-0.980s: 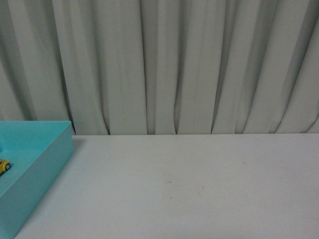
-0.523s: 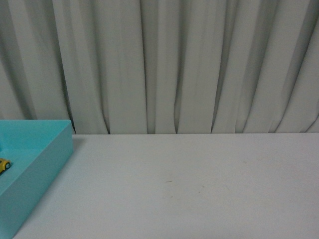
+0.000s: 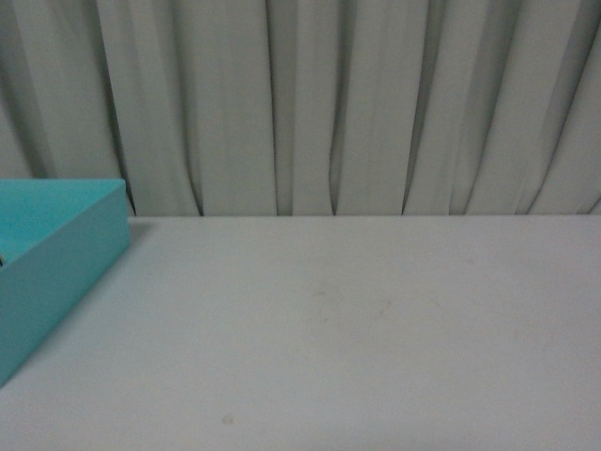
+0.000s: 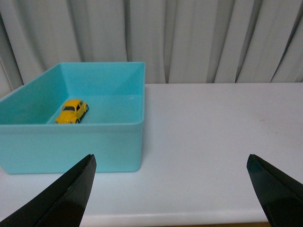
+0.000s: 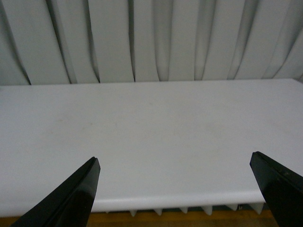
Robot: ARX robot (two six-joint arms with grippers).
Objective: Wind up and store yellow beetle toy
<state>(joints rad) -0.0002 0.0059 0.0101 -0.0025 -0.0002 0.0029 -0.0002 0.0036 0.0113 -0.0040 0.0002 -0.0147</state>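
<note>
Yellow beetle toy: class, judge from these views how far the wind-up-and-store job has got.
Done, it seems: the yellow beetle toy sits inside the turquoise bin. In hand: nothing; the left hand and right hand are open and empty. Left: apparently nothing, though winding cannot be confirmed.

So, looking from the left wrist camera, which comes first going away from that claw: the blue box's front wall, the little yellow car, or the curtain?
Left gripper, nearest first:
1. Front wall of the teal box, just ahead of the claw on the table.
2. Yellow beetle toy, on the box floor behind that wall.
3. Curtain, beyond the table's far edge.
</note>
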